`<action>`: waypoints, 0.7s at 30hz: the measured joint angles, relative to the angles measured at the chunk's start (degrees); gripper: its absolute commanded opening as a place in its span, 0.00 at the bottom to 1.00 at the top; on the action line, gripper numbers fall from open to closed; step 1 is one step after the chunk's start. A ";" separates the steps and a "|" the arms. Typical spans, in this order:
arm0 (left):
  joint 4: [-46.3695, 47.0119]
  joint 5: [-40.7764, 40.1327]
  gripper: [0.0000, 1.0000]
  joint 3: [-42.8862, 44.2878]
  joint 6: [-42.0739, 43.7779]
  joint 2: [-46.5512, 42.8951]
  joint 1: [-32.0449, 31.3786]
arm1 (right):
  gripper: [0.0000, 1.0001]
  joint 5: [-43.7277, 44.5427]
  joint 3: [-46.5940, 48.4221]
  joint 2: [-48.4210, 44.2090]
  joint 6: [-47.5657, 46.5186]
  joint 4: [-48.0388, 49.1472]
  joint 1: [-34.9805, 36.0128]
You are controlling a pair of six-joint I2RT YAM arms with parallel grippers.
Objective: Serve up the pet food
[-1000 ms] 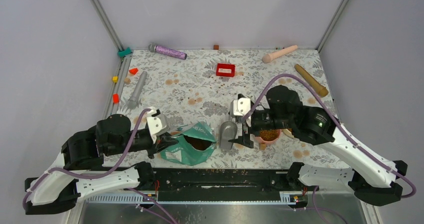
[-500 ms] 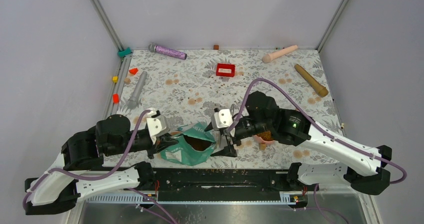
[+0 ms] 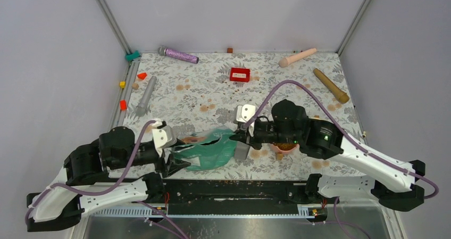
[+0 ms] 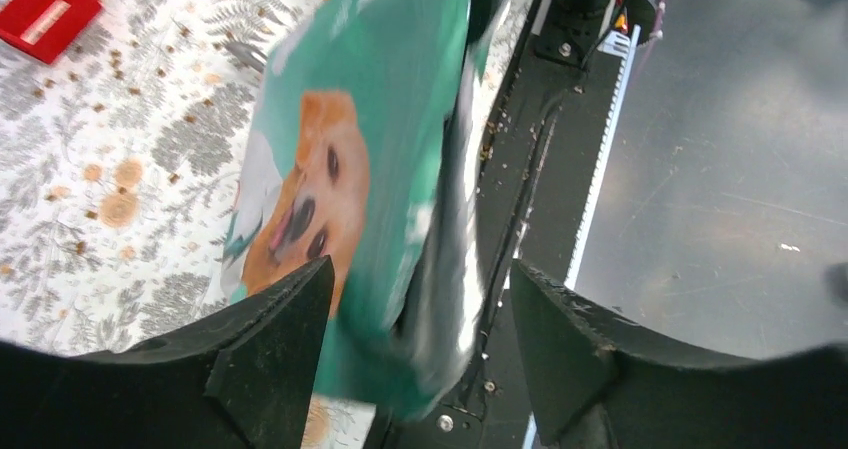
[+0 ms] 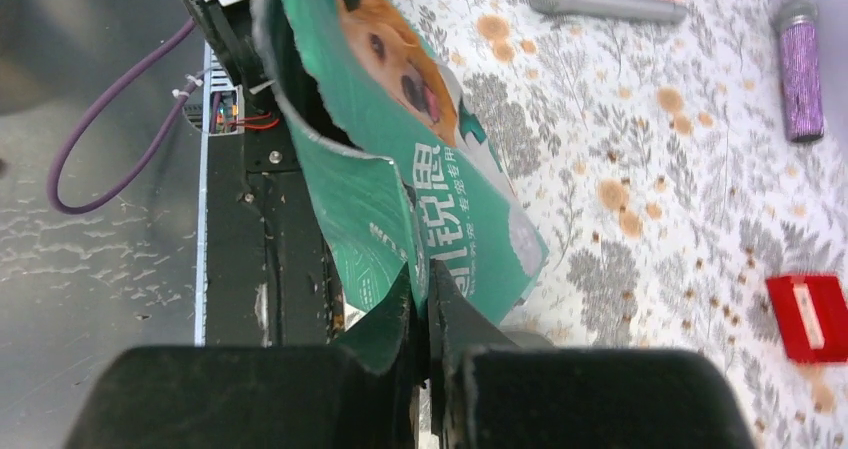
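Two hands work one foil bag (image 3: 213, 149), lower ctr of top view: right hand (image 5: 422, 289) pinches its rim, left hand (image 4: 415, 279) spread by the rim's other end. Some pet food (image 3: 287, 143) shows in pink bowl (image 3: 279, 149), right of bag. Foil looks soft, slick; grip rim w/ firm pinch.

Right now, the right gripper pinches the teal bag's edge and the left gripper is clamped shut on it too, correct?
No. The right gripper does pinch the teal bag, but the left gripper is open, jaws apart; the left wrist view shows it.
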 measured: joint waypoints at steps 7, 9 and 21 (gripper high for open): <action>1.31 2.73 0.00 -1.49 2.05 2.23 0.00 | 0.00 3.32 2.62 -2.69 4.79 -8.37 -2.23; 2.34 2.97 0.00 -1.49 2.23 3.02 0.00 | 0.00 3.28 2.67 -3.13 5.66 -8.96 -3.45; 11.41 -1.31 0.00 -7.76 1.57 -1.75 0.00 | 0.41 7.65 4.00 -2.71 4.70 -10.19 -6.45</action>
